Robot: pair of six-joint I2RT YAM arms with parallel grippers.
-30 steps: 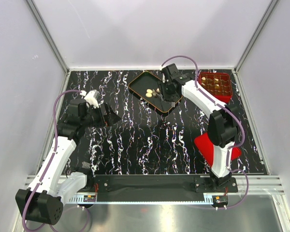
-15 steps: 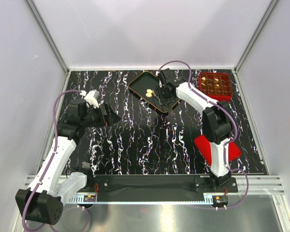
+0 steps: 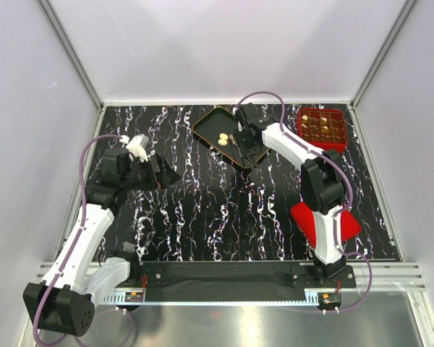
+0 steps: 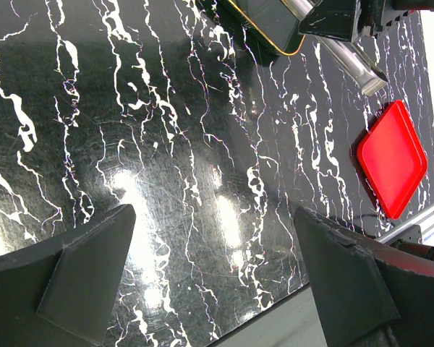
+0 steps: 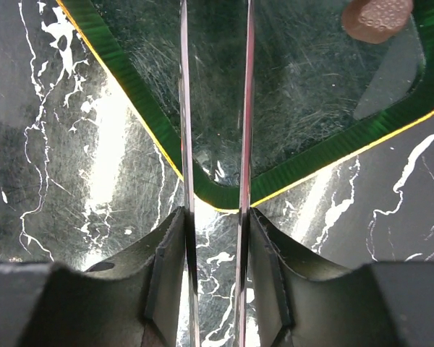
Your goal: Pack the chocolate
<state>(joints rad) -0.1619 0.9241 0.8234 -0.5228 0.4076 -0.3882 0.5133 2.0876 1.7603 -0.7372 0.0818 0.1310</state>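
2 cream-white oval chocolates [image 3: 223, 139] lie in the black oblong tray with the orange rim [image 3: 208, 123], at the far side of the black desk with white streaks [image 3: 202, 210]. 1 round brown chocolate with a bumpy top [image 5: 376, 18] lies in that tray too. More sit in the red gridded box [image 3: 322, 149], to the right of the tray. The flat red lid [image 4: 392, 159] lies near the right arm's base.

The right tool [image 5: 215, 29] hangs low over a corner of the tray. Its 2 thin metal fingers [image 5: 182, 108] stand a little apart, with nothing between them. The brown chocolate is off to 1 side, not in the gap. The left tool [image 4: 217, 282] is spread wide, holds nothing, and hovers over bare desk, well apart from the tray.

I think the step now is picking 1 chocolate from the tray. To do it well, the right tool should slide over until the chocolate sits in the middle of the gap. The tips should go down beside the chocolate, not on top of it. The squeeze should be soft, because a small round sweet can pop out or get squashed. The fingers should stay off the rim, so the tray does not get pushed. Then comes a lift straight up and a trip to a free cup in the box.
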